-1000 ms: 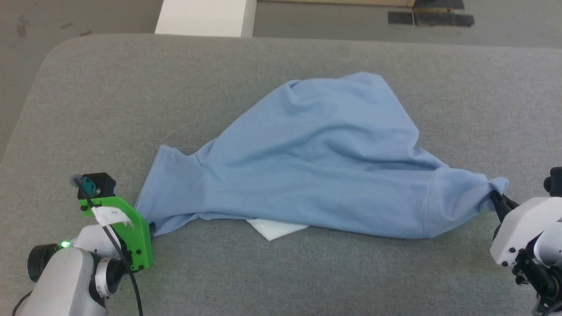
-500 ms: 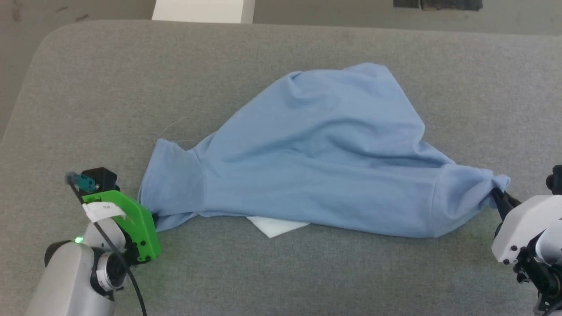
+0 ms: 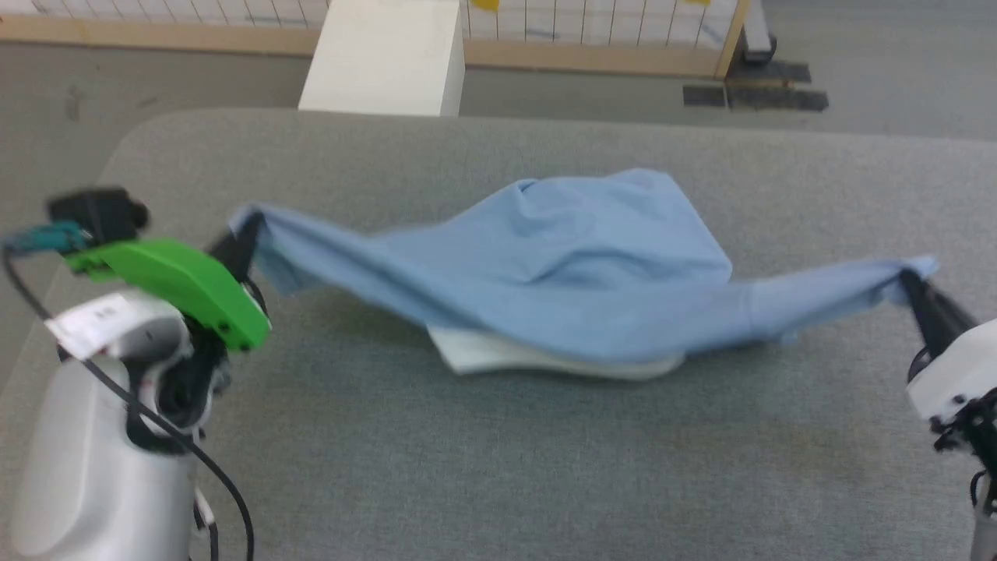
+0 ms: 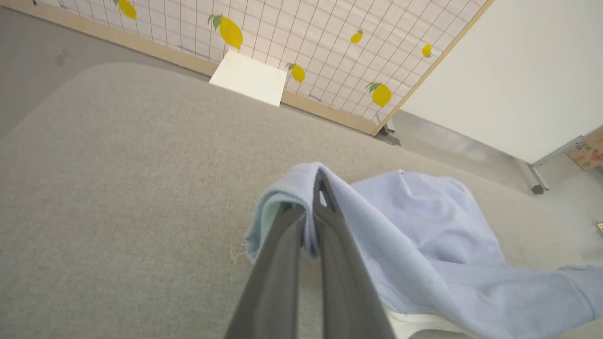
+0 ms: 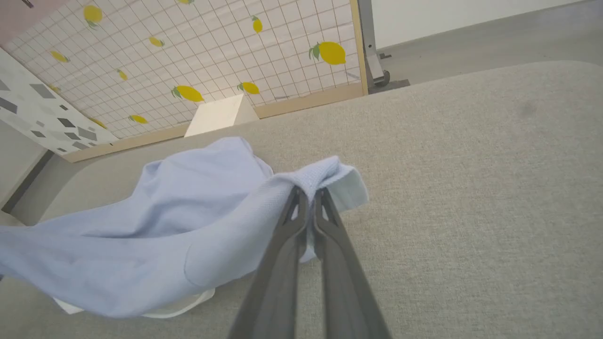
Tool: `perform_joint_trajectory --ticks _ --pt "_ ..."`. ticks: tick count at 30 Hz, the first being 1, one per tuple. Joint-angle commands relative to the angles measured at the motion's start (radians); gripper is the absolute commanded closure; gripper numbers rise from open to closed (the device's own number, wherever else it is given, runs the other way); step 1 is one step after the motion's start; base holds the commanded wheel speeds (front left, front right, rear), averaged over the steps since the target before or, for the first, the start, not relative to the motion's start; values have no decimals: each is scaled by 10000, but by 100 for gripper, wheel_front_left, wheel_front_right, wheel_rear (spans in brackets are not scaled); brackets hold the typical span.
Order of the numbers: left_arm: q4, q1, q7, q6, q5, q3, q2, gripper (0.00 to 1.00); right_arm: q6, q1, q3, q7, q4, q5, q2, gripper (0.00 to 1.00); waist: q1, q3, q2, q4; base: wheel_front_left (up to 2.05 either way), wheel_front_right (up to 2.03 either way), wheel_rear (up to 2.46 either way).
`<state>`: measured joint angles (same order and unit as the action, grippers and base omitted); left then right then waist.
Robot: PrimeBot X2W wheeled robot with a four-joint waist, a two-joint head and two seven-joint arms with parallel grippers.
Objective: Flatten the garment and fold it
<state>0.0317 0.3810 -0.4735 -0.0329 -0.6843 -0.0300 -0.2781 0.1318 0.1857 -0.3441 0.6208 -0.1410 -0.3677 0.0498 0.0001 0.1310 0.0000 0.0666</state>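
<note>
While its two sleeve ends are held clear of the grey padded surface (image 3: 545, 467), the garment (image 3: 576, 273) is stretched in a sagging span from one claw to the other. The left claw (image 3: 243, 240) is pressed together on a bunched fold of light-blue knit, and in the left wrist view the cloth is seen draped over both fingertips. The right claw (image 3: 910, 282) is likewise pinched shut on the opposite sleeve end, with a small flap of fabric turned over just beyond its tips. Between the claws, the body of the shirt is left heaped on the surface, farther out than the line joining them. A white band (image 3: 498, 357) is exposed beneath the hanging near edge, closer to the left claw than to the right. Beyond both claws, past the far edge of the surface, a white box (image 3: 385, 58) is set before a lemon-patterned screen (image 4: 282, 37).
</note>
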Motion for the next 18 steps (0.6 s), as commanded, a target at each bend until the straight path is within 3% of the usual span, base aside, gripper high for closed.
perform_joint_trajectory --ticks 1,11,18 --pt "-166 342 208 -78 -10 114 39 100 -11 228 -94 -148 -121 -236 5 100 -1 -409 0 -42 0 0 0" --pt "-403 1085 744 -307 92 297 165 100 -11 1123 -225 -342 -212 -1376 5 100 -1 -666 0 -346 0 0 0" --pt "393 2702 805 -269 455 32 -3 100 -11 3559 75 248 717 -1362 341 100 -1 -108 0 -510 0 0 0"
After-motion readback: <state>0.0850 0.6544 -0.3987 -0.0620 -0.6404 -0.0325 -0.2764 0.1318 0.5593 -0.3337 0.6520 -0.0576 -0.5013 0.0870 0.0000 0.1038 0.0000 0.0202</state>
